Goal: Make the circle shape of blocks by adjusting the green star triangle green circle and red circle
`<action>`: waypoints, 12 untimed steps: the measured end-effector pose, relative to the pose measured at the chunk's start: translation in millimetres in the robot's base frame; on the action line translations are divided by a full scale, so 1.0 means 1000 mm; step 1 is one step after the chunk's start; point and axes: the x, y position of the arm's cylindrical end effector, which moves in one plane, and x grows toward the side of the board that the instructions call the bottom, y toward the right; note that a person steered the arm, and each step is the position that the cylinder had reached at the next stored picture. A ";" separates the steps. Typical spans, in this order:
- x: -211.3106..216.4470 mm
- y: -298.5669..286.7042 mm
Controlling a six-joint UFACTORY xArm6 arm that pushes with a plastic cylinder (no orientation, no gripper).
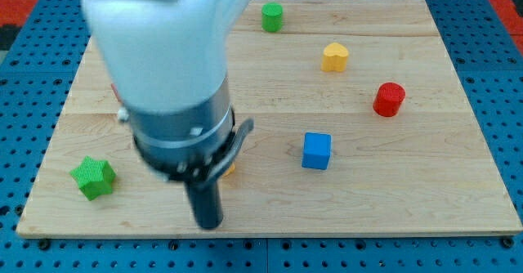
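Observation:
The green star (92,177) lies near the board's bottom left corner. The green circle (272,16) stands at the view's top, near the board's far edge. The red circle (389,99) stands at the right. My tip (209,223) is near the board's bottom edge, well right of the green star and touching no block that I can see. A sliver of an orange-yellow block (230,169) shows just behind the rod; its shape is hidden. A bit of red (115,93) peeks out at the arm's left edge. I see no triangle; the arm hides much of the board's left half.
A yellow heart-shaped block (334,57) sits at the upper right. A blue cube (316,151) sits right of centre. The wooden board (458,199) rests on a blue pegboard surface. The large blurred arm body (159,69) covers the upper left.

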 end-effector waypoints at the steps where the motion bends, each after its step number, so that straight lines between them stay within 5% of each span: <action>1: -0.008 -0.070; 2: -0.030 -0.138; 5: -0.078 -0.206; 9: -0.119 -0.124; 11: -0.134 -0.232; 12: -0.141 -0.234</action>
